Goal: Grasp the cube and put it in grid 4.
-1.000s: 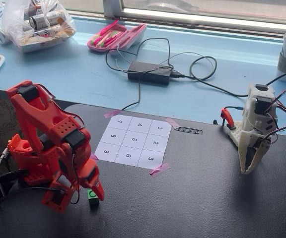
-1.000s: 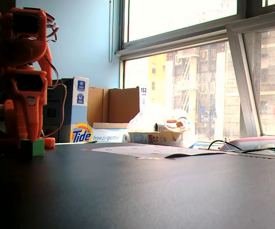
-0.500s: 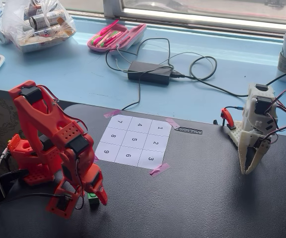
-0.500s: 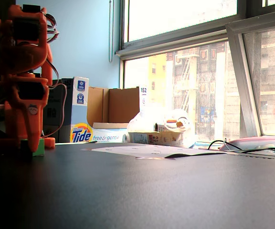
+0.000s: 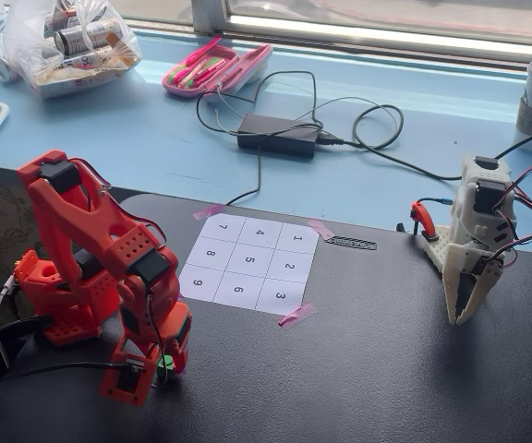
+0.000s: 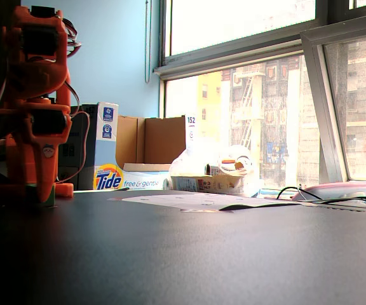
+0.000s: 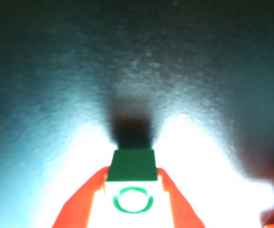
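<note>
The orange gripper (image 5: 162, 366) is down at the black table (image 5: 386, 360), w/ the green cube (image 5: 164, 362) sitting between its two fingers. In the wrist view the cube (image 7: 132, 183) fills the gap, one orange finger (image 7: 82, 202) touching each side, ring mark facing the camera; the jaws are closed narrow on it. In the low fixed view only a thin green edge of the cube (image 6: 51, 194) shows at the arm's foot. Grid 4 (image 5: 261, 233) lies well apart, on the numbered sheet (image 5: 248, 264) nearer the window.
</note>
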